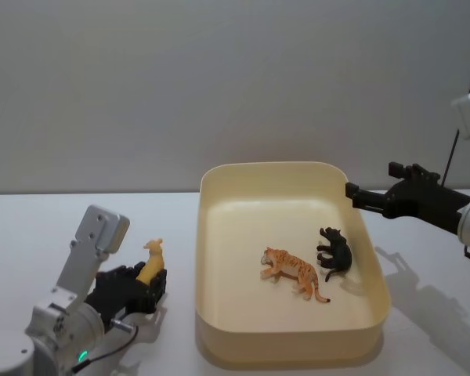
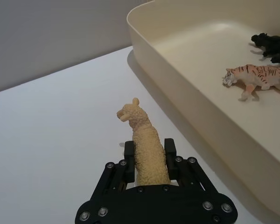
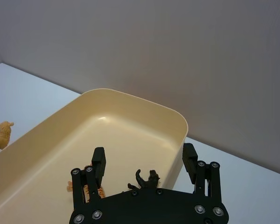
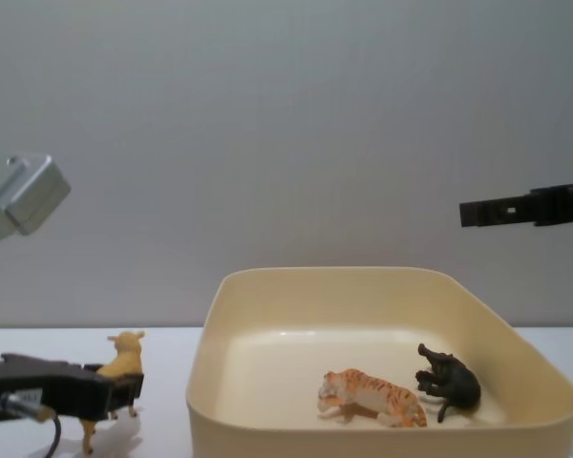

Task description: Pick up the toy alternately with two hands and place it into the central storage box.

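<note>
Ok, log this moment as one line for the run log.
left end effector: shut on yellow alpaca toy, on table left of storage box | right end effector: open, above box | inside box: tiger, black animal

White table (image 1: 31,227) carries the cream storage box (image 1: 290,341) just right of the left gripper (image 1: 145,294), whose yellow llama (image 4: 115,382) stands on it
</note>
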Controlling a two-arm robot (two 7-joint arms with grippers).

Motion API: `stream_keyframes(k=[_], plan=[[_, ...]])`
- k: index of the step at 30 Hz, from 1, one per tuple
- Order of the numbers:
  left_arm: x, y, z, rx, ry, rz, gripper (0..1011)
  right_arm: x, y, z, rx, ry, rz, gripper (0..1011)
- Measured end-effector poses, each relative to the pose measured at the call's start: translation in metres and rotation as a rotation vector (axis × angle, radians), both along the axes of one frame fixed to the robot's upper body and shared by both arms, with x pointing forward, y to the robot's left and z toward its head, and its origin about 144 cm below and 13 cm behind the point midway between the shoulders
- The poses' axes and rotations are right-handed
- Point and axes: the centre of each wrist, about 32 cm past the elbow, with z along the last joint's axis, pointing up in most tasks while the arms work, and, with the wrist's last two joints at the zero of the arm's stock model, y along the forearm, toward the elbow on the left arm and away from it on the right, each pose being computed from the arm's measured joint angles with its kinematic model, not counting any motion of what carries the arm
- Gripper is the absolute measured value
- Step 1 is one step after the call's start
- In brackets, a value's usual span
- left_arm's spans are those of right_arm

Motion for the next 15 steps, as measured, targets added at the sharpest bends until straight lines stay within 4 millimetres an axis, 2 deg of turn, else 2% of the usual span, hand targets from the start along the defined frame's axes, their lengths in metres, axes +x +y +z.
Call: stream_keyframes(k=[8,15], plan=[[0.013,0.009,0.019,0.014,-0.020,-0.074,348,0.000,0.000,0.000,0.000,0.000,0.000,1001],[0.035,0.019,0.039,0.038,-0.036,-0.161,348,0.000,0.000,0.000,0.000,0.000,0.000,1001]])
